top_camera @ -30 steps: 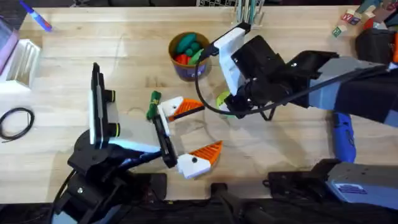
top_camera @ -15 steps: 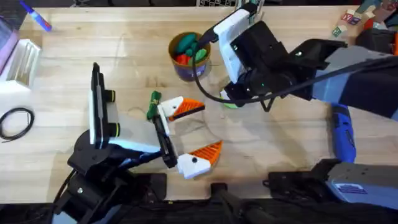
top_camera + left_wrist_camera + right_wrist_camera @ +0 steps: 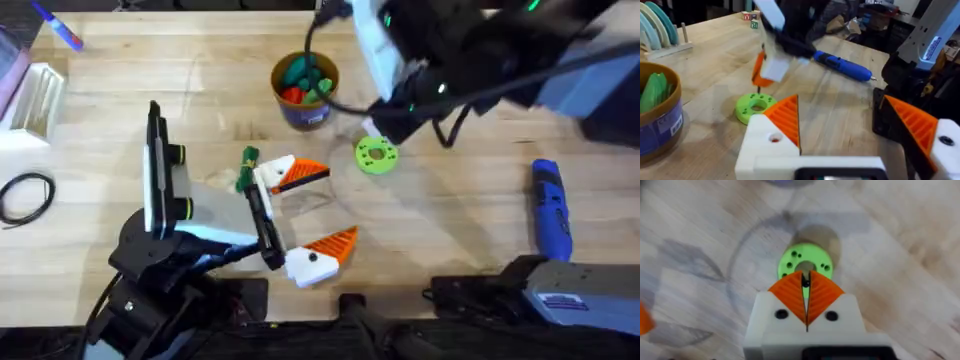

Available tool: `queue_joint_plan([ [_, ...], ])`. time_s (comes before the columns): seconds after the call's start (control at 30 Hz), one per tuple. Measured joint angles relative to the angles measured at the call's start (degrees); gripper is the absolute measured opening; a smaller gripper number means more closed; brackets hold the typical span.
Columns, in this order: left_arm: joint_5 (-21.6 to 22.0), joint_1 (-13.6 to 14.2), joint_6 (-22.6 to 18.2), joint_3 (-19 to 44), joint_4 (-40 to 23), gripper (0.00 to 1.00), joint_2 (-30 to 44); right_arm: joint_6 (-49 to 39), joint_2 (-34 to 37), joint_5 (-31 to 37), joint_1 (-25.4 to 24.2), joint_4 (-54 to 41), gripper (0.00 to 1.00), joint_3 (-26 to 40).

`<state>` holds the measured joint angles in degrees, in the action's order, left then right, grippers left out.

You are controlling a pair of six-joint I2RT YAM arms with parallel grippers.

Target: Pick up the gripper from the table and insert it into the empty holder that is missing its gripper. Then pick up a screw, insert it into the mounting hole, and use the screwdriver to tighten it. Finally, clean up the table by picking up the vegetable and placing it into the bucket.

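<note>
The left end effector [image 3: 303, 218] has white blocky finger bases carrying bright orange ribbed wedge pads, each base with a dark screw hole, on a black frame. Its arm is black with white and pale blue sections. The right end effector [image 3: 807, 296] is built alike, on a black and grey-blue arm with a black cable and small green lights.

The left gripper [image 3: 847, 127] fills the bottom of the frame, jaws wide apart; a lime-green disc [image 3: 755, 107] lies on the table [image 3: 840, 105] at centre left; the bucket [image 3: 657, 117] sits at the left edge; the screwdriver [image 3: 842, 65] lies upper right.
</note>
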<state>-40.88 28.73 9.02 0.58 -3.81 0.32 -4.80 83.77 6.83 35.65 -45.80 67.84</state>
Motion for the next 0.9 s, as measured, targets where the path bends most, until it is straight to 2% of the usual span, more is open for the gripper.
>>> queue_joint_plan([
  [0.1, 0.0, 0.0, 0.0, 0.0, 0.0, 0.986, 0.0, -0.4, 0.0, -0.6, 0.7, -4.7, 0.006, 8.2],
  [0.23, 0.0, 0.0, 0.0, 0.0, 0.0, 0.985, 0.0, -0.6, 0.0, -6.6, 3.7, -7.9, 0.006, 17.8],
  [0.3, 0.0, 0.0, 0.0, 0.0, 0.0, 0.985, 0.0, 0.1, 0.0, -9.7, 5.7, -8.3, 0.006, 20.5],
  [0.63, 0.0, 0.0, -1.9, 0.0, 0.0, 0.985, 0.0, 3.6, 1.8, -15.4, 17.0, -8.9, 0.006, 22.2],
  [0.9, 0.0, 0.0, -2.6, 0.0, 0.0, 0.986, 0.0, 4.4, 6.2, -15.7, 19.1, -9.9, 0.006, 22.2],
])
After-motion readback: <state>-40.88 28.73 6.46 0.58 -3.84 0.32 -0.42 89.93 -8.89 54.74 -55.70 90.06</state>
